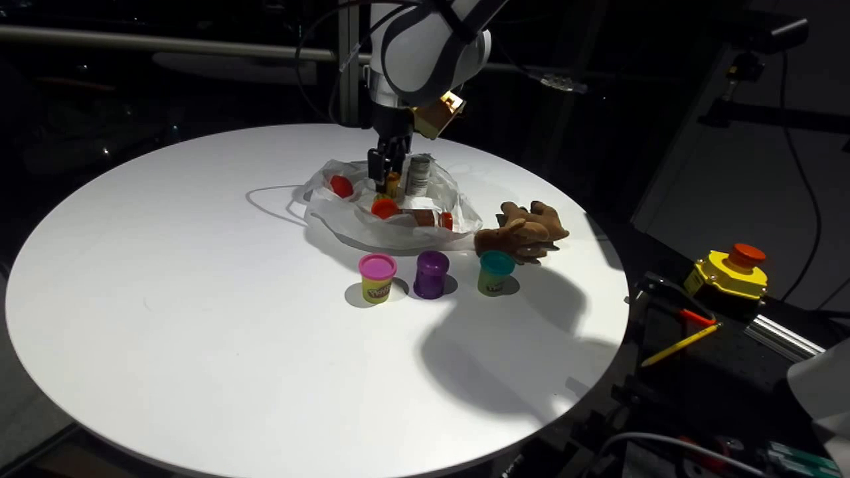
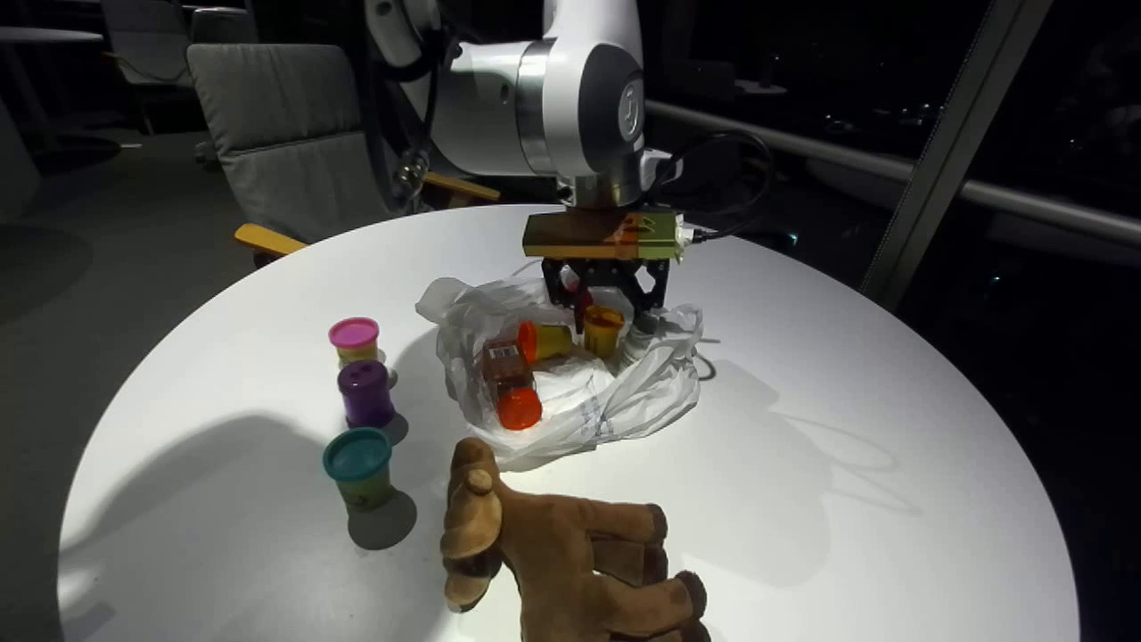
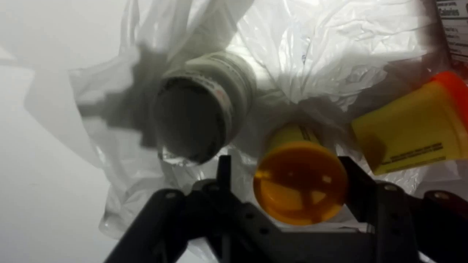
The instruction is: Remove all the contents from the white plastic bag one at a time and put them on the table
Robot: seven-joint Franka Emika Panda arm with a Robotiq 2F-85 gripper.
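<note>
The white plastic bag (image 1: 342, 222) lies spread open on the table, also in the other views (image 2: 646, 406) (image 3: 351, 40). My gripper (image 3: 287, 179) is open around an orange-topped yellow tub (image 3: 299, 182) standing in the bag. A gap shows at the left finger; the right finger is against or very close to the tub. A grey bottle (image 3: 190, 113) stands just left. A yellow tub with a red-orange lid (image 2: 545, 341) lies on its side. A brown bottle with an orange cap (image 2: 506, 364) lies beside it. A red object (image 1: 341, 186) is partly hidden by the bag.
A pink-lidded tub (image 1: 377, 279), a purple container (image 1: 431, 275) and a teal-lidded tub (image 1: 495, 273) stand on the round white table (image 1: 199, 332) beside the bag. A brown plush toy (image 2: 562, 553) lies close to the bag's edge. Thin cords lie by the bag.
</note>
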